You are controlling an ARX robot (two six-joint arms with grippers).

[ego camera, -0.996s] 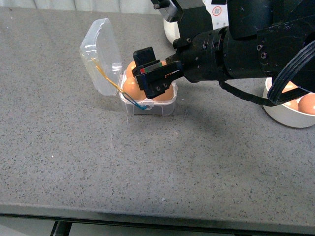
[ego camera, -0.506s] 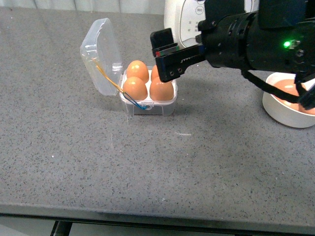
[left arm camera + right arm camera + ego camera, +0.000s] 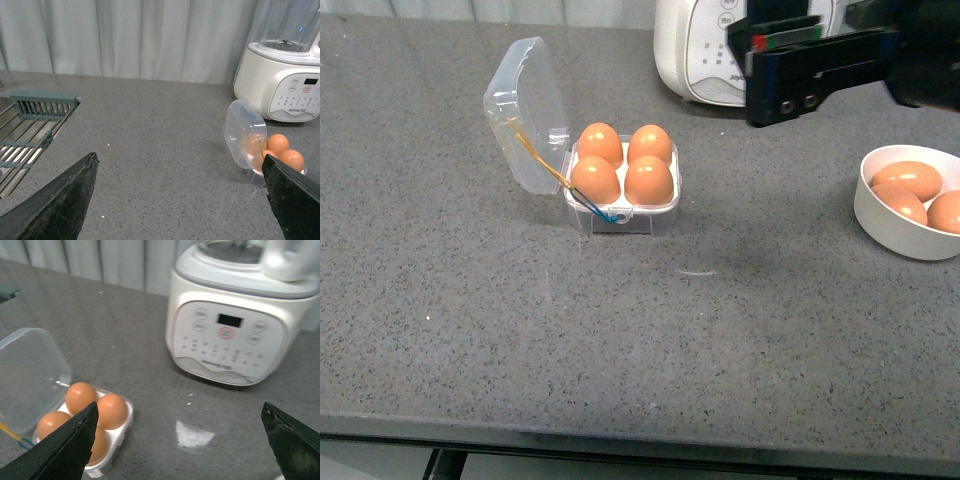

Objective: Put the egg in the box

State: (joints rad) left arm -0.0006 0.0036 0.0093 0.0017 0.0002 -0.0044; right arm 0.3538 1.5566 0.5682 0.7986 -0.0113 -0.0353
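Note:
The clear box (image 3: pixel 640 222) stands with its lid (image 3: pixel 525 115) hinged open to the left. An orange-brown egg (image 3: pixel 649 181) sits in each of its four cells. My right gripper (image 3: pixel 775 70) is open and empty. It hangs above the counter, behind and to the right of the box. In the right wrist view the box (image 3: pixel 127 420) lies beside one open finger (image 3: pixel 70 445). My left gripper (image 3: pixel 180 200) is open and empty, out of the front view. The box (image 3: pixel 254 175) and its four eggs show by its far finger (image 3: pixel 295 200).
A white round bowl (image 3: pixel 880 225) with three more eggs stands at the right edge. A white blender base (image 3: pixel 700 55) stands behind the box. It also shows in the right wrist view (image 3: pixel 235 335). A metal rack (image 3: pixel 30 125) lies at the far left in the left wrist view.
My right gripper has drawn back from over the box, up and to the right. All four eggs in the box now show.

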